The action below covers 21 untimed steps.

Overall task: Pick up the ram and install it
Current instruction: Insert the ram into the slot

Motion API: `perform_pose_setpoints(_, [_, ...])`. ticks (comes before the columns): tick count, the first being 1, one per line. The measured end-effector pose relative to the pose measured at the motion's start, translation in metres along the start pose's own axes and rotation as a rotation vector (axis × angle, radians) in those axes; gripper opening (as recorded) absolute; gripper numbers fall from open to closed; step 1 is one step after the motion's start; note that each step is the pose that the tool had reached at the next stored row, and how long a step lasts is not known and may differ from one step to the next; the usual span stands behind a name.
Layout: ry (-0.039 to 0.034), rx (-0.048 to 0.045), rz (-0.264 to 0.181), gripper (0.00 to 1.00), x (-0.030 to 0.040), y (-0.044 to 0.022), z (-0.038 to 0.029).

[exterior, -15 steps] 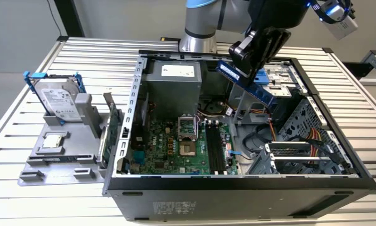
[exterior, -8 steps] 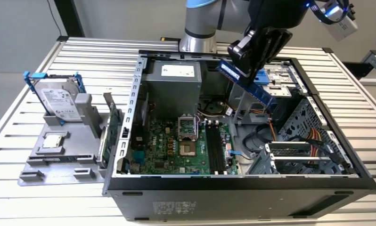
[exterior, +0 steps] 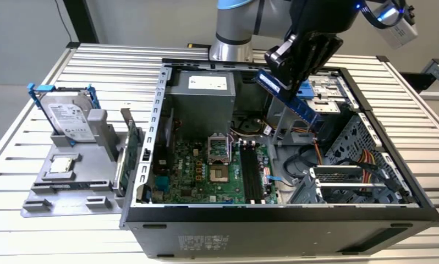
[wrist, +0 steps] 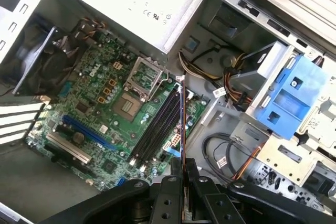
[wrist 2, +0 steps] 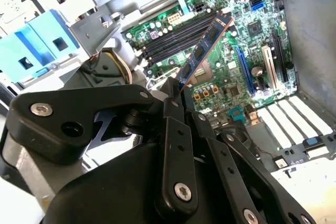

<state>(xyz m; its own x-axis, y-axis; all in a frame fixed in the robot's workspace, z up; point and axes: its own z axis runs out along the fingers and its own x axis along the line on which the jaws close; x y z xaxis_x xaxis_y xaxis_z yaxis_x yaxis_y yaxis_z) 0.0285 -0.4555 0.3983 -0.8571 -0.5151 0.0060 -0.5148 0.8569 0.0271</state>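
The ram [exterior: 291, 98] is a long blue-green stick, and my gripper [exterior: 284, 69] is shut on the middle of it. It hangs tilted above the open computer case [exterior: 158, 137], over the drive bay side on the exterior view's right. In the second wrist view the ram [wrist 2: 202, 51] juts out from the fingers [wrist 2: 169, 95] toward the motherboard [wrist 2: 247, 40]. The first wrist view shows the ram [wrist: 182, 121] edge-on, at an angle to the black memory slots [wrist: 157, 124] and off to their right. Those slots [exterior: 250, 176] lie lower down on the board, well below the stick.
A grey power supply [exterior: 201, 99] sits at the back of the case. A blue drive cage [wrist: 291, 95] and loose cables [exterior: 366, 165] crowd the exterior view's right. Outside the case stand a hard drive in a blue frame [exterior: 65, 118] and a green card [exterior: 131, 148].
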Motion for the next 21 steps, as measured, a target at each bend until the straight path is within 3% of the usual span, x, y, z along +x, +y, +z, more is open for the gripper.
perform_pose_setpoints(21, [-0.0033, -0.0007, 0.123, 0.00, 0.0000, 0.0000, 0.0000])
